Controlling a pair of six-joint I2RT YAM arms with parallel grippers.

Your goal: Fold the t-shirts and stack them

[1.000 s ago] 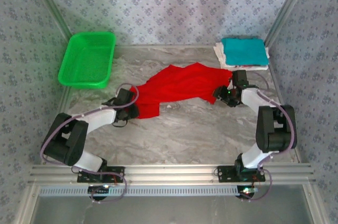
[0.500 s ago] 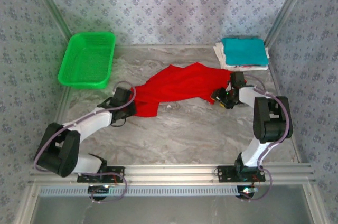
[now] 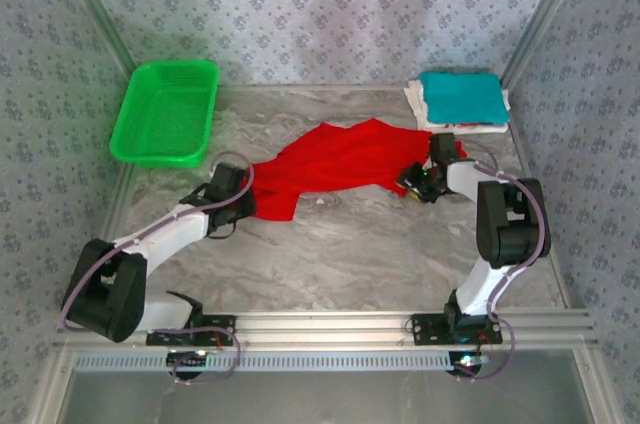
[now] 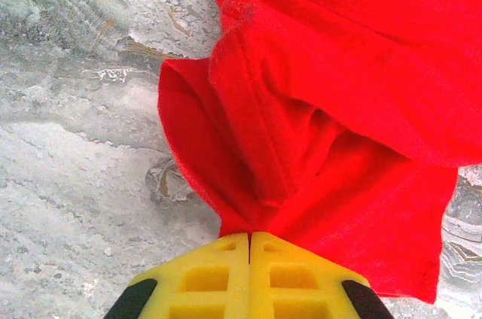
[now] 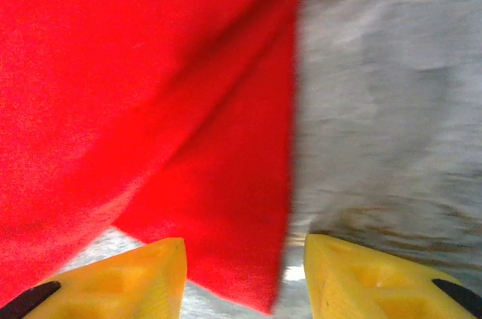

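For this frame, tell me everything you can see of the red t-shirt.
The red t-shirt is bright, soft, plain cloth, unfolded and rumpled. It lies drawn out across the middle of the marbled table, from lower left to upper right. The left wrist view shows a hemmed edge and deep folds. The left gripper is shut on its left end. The right gripper is open, with a corner of the shirt's right end lying between its fingers.

Bright red t-shirt point(image 3: 340, 162), teal t-shirt point(image 3: 460, 97), green basket point(image 3: 128, 114), grey marbled table point(image 3: 350, 244).
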